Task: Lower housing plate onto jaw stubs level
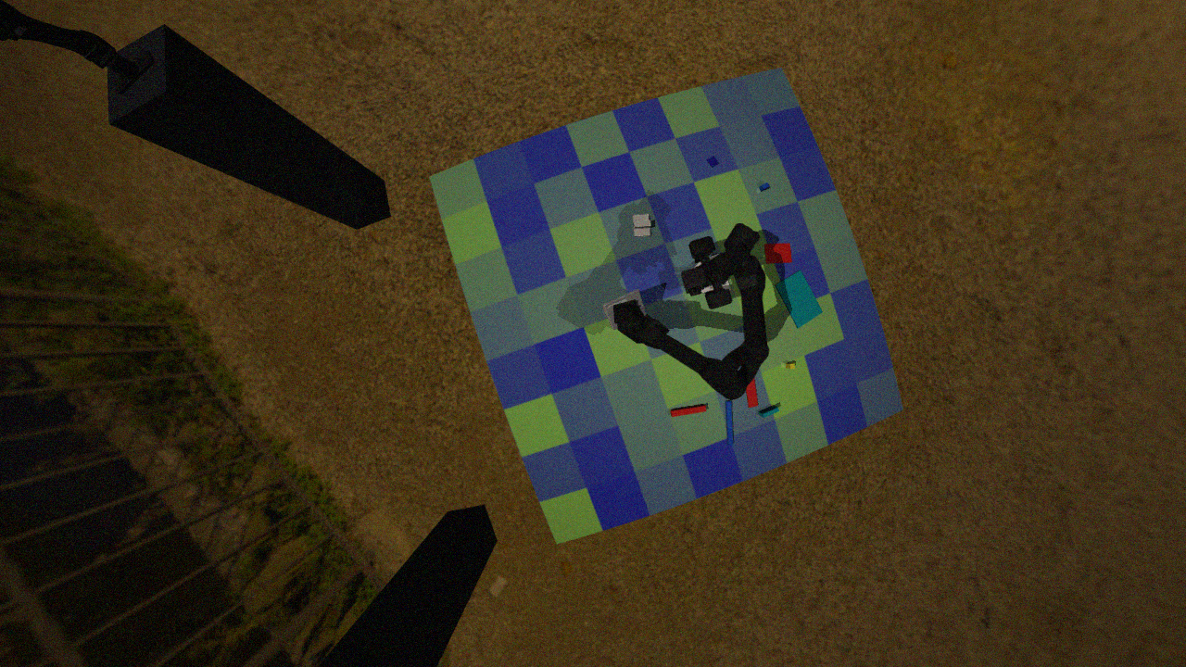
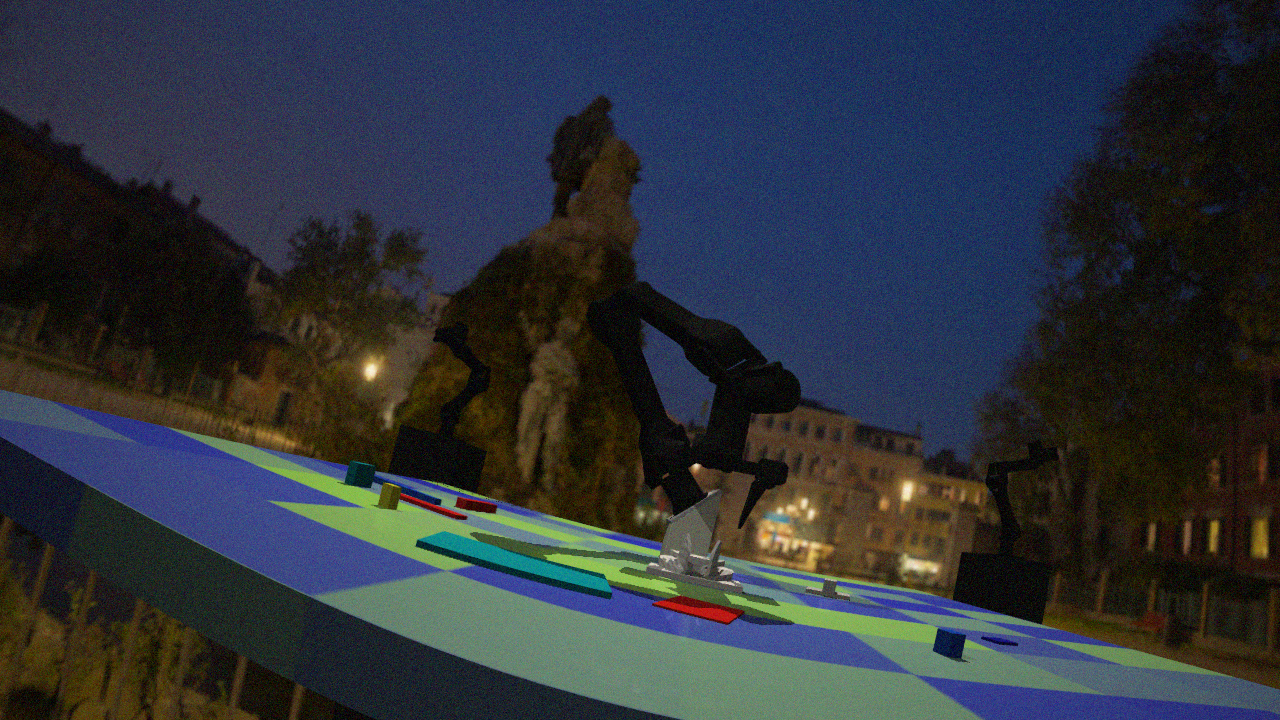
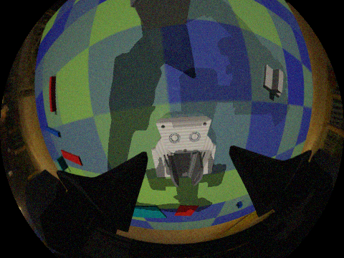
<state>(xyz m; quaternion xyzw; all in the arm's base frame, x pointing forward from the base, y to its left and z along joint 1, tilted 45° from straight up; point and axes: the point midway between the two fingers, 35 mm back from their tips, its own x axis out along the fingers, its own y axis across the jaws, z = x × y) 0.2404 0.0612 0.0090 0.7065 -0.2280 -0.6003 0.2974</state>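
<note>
In the exterior view the pale housing plate [image 2: 691, 530] [image 3: 184, 144] stands up steeply behind the jaws, not level. The wrist view shows its face with two round rings. The two grey jaws [image 2: 714, 564] [image 3: 196, 168] sit on a white base [image 2: 664, 571] [image 3: 160, 169] on the checkered table. Whether the plate touches the jaw stubs cannot be told. My gripper [image 2: 717, 519] [image 3: 190, 154] is open and empty. Its fingers are wide apart, one on each side of the plate in the wrist view. In the top view the arm hides most of the assembly.
A small white block part [image 1: 641, 224] [image 2: 828, 590] [image 3: 273, 80] lies apart from the assembly. A teal slab [image 1: 799, 300] [image 2: 514, 564] [image 3: 148, 211] and a red tile [image 1: 777, 253] [image 2: 698, 609] [image 3: 185, 210] lie close by. Red, blue, teal and yellow pieces lie farther off.
</note>
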